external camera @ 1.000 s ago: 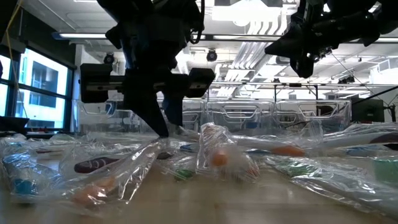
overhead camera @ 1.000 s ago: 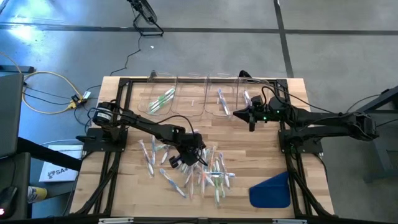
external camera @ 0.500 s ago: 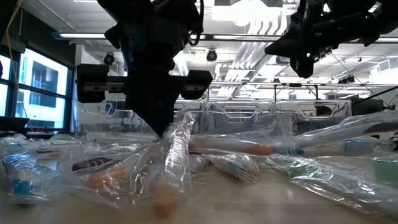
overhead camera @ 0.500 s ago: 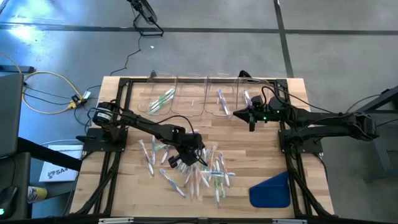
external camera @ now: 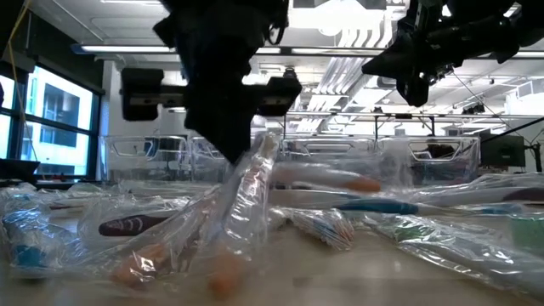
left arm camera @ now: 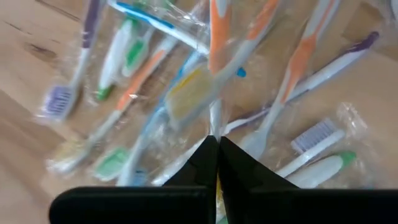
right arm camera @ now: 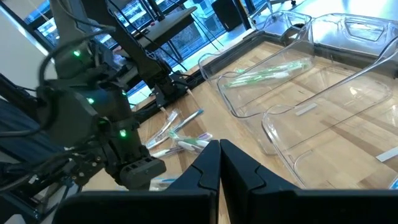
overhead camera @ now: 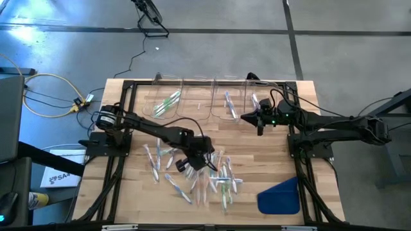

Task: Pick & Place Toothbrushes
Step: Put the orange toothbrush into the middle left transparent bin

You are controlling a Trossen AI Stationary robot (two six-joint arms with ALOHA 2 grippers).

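The left end effector (overhead camera: 192, 163) is pinching what seems the crinkly wrapper of one of the toothbrushes (overhead camera: 218, 179) scattered over the table (overhead camera: 270, 154); light and slippery, they are better gripped mid-handle. The right end effector (overhead camera: 259, 126), clenched empty, is waiting near the bins (overhead camera: 212, 102).

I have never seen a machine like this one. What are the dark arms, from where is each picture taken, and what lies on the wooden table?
These are two robot arms at a wooden table. One camera looks straight down, one sits at table height, and one rides on each wrist.

Many wrapped toothbrushes lie in a pile. Clear bins stand at the far edge, some with brushes inside. A blue flat piece lies at the near right.

The left end effector is down in the pile, shut on a wrapped toothbrush, which hangs tilted from it in the table-height picture. The right end effector is shut and holds nothing, near the bins.
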